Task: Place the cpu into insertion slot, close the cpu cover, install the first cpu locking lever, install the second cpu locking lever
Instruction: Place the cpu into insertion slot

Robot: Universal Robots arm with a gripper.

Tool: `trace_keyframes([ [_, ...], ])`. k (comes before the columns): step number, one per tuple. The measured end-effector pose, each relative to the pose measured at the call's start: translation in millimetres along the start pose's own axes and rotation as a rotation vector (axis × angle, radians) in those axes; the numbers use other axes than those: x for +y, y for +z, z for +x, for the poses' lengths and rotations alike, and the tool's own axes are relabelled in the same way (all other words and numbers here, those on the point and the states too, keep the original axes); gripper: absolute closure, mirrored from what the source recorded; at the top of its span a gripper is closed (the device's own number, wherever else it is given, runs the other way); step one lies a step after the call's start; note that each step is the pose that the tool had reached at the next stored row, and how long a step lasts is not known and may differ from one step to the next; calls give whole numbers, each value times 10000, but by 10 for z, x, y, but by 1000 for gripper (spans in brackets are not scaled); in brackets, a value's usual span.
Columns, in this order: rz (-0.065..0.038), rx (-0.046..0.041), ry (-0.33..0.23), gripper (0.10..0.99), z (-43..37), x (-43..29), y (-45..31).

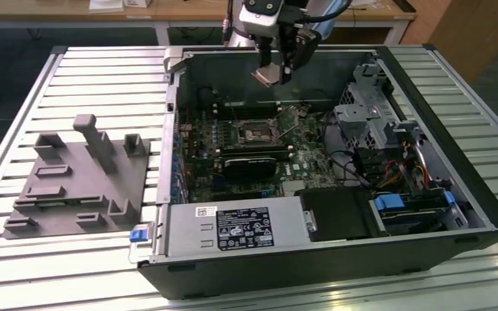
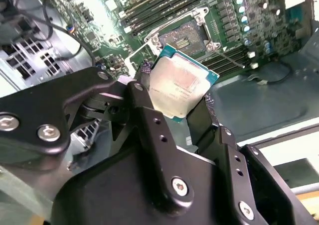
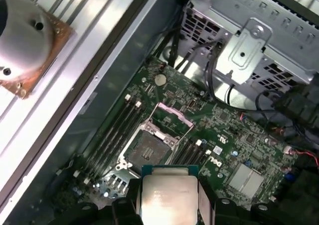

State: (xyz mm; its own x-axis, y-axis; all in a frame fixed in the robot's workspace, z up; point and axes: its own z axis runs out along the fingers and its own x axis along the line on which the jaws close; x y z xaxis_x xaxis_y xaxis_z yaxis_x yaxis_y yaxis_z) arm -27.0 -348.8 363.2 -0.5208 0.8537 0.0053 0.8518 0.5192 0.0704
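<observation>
Placement is barely begun: the gripper is clamped on the cpu by two opposite edges, holding it in the air above the open computer case, clear of the board. Below it, the insertion slot lies bare near the middle of the green motherboard, with the cpu cover tipped up beside it. Seating the chip, closing the cover and both lever steps remain, I judge. Count: one cpu, one slot, one cover, one gripper.
</observation>
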Motion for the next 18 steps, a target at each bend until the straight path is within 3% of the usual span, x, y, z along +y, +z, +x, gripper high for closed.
trace_keyframes([
  [18,1,-248,3132,545,0,-4,62],
])
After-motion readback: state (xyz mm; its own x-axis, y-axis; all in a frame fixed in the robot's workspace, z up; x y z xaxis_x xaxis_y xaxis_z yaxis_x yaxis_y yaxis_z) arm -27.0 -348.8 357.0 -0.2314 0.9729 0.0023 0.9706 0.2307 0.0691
